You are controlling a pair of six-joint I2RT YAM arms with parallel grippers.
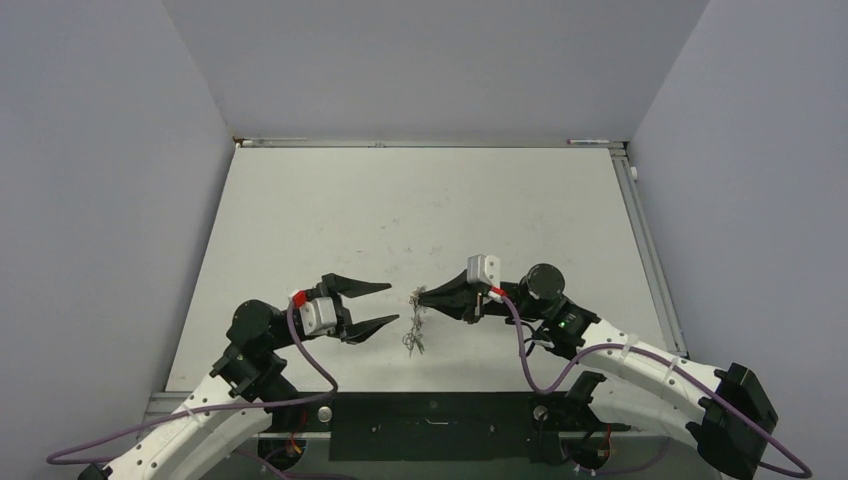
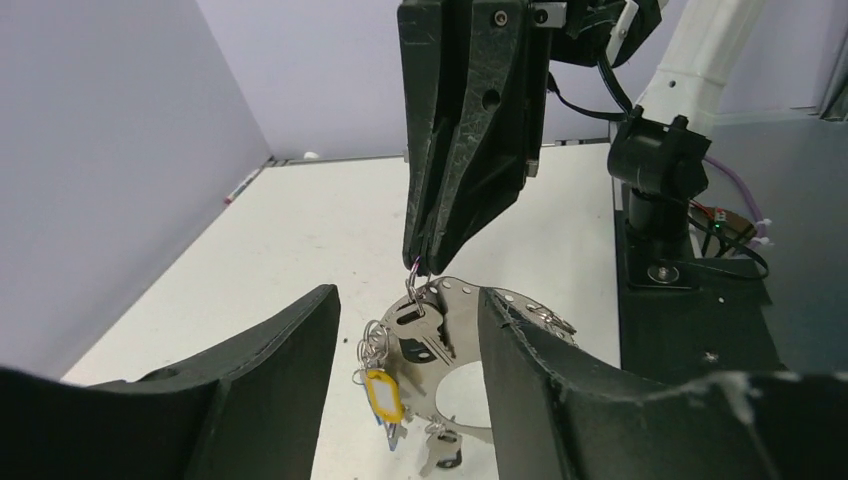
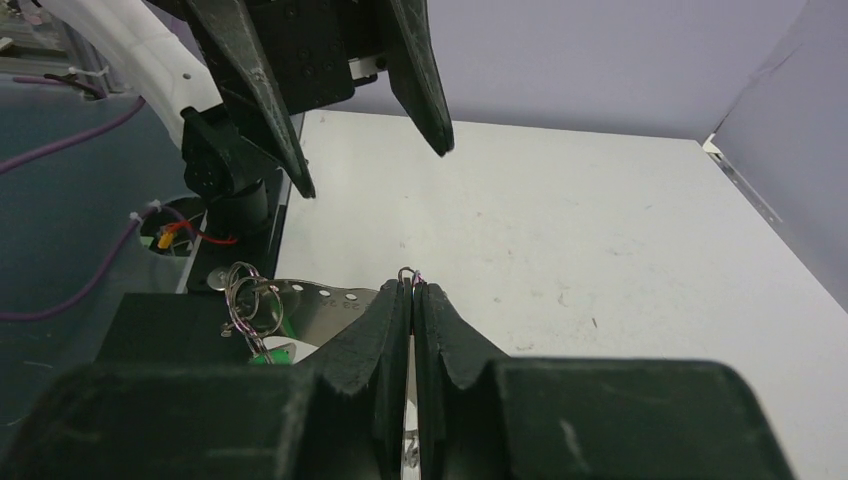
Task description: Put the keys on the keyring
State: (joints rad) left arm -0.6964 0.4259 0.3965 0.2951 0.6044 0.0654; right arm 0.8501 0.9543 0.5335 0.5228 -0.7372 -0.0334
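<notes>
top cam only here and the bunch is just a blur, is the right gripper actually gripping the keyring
Observer: Yes, the left wrist view shows the right gripper shut on the keyring, a thin wire, right at its fingertips.
Operator: any colours on the keys
Observer: A yellow-headed key hangs low in the bunch, below a plain silver key.
Operator: anything else
Observer: The right wrist view shows a green key head beside small rings.

The far half of the table (image 1: 420, 200) lies open to both corners. Mid near edge, the spread left gripper (image 1: 394, 303) faces the right gripper (image 1: 421, 295) pinching the keyring (image 3: 405, 272), keys (image 1: 414, 335) dangling between them.
</notes>
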